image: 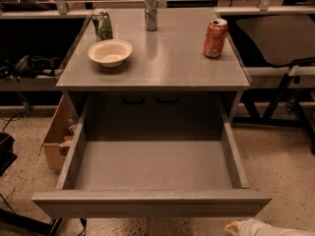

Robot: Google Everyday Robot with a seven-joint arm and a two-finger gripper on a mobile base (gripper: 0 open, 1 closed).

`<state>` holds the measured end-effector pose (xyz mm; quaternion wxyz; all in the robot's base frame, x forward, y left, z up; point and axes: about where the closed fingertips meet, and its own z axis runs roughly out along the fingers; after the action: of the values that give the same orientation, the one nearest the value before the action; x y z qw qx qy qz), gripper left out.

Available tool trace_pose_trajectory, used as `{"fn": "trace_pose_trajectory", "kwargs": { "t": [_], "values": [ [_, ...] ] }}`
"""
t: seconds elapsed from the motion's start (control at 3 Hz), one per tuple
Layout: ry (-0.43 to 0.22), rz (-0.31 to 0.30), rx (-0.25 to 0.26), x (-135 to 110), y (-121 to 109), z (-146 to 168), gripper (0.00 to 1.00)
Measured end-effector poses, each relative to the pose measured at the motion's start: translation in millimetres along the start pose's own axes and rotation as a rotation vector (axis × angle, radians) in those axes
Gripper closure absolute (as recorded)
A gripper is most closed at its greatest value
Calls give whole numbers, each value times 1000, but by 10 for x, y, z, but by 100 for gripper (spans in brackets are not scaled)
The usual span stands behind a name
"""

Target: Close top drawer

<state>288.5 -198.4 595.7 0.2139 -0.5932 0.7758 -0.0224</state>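
Observation:
The top drawer (150,203) is a wide grey drawer pulled far out of the grey cabinet toward the camera. Its flat front panel runs across the lower part of the view. Its grey box interior (152,171) holds nothing. My gripper (256,228) shows only as a pale white shape at the bottom right edge. It sits just below the drawer front's right end, apart from the panel. Most of it is cut off by the frame edge.
On the cabinet top (162,63) stand a white bowl (110,51), a green can (102,25), a silver can (151,12) and an orange can (215,38). A cardboard box (56,141) stands on the floor at the left. A black chair (280,38) and frame legs are at the right.

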Motion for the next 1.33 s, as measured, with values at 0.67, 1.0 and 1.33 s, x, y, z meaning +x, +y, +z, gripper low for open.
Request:
{"fn": "trace_pose_trajectory", "kwargs": {
  "t": [0.67, 1.0, 1.33],
  "values": [
    [-73, -59, 141, -235, -579, 113, 100],
    [-95, -98, 179, -415, -807, 136, 100],
    [-102, -95, 180, -429, -850, 161, 100]
  ]
}}
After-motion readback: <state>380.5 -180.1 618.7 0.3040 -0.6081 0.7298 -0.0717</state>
